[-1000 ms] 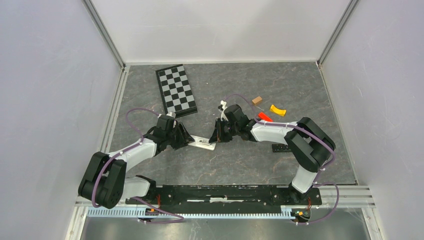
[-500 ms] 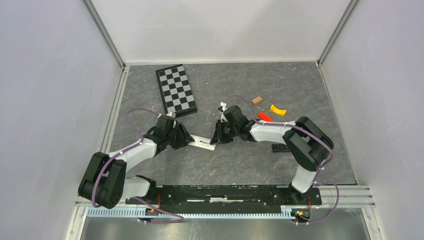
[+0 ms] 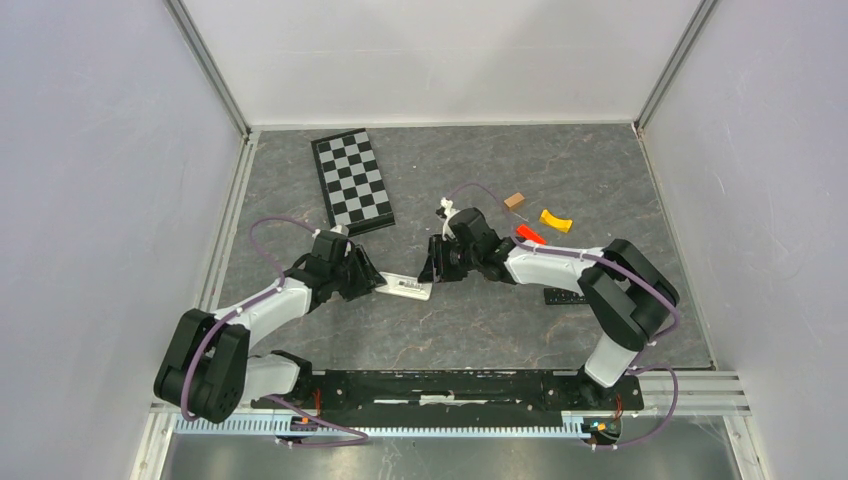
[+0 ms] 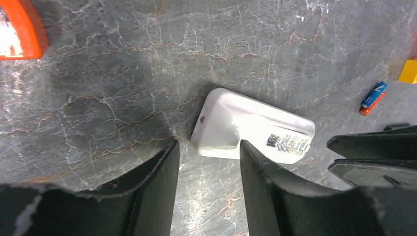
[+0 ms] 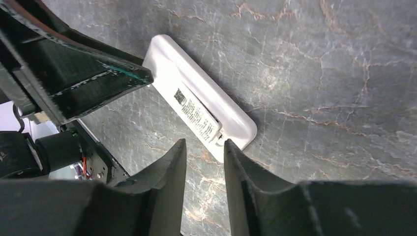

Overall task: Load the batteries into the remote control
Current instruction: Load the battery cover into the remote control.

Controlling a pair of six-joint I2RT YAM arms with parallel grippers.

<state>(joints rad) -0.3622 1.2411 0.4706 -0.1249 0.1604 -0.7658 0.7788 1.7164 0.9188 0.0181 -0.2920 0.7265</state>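
Note:
The white remote (image 3: 405, 287) lies flat on the grey table with its label side up, between the two grippers. In the left wrist view the remote (image 4: 251, 128) lies just beyond my left gripper's fingertips. My left gripper (image 4: 209, 147) is open and empty at its left end. My right gripper (image 5: 205, 143) is open by a narrow gap and empty, its tips just short of the latch end of the remote (image 5: 196, 105). One blue and one orange battery (image 4: 372, 97) lie on the table beyond the remote.
A checkerboard (image 3: 352, 180) lies at the back left. A tan block (image 3: 514, 200), a yellow block (image 3: 556, 219) and a red block (image 3: 529, 234) lie behind the right arm. A black flat strip (image 3: 560, 296) lies near the right arm's elbow. An orange block (image 4: 17, 27) shows in the left wrist view.
Both grippers have shifted only slightly around the remote, the right one a little toward the back. The remote has stayed in place.

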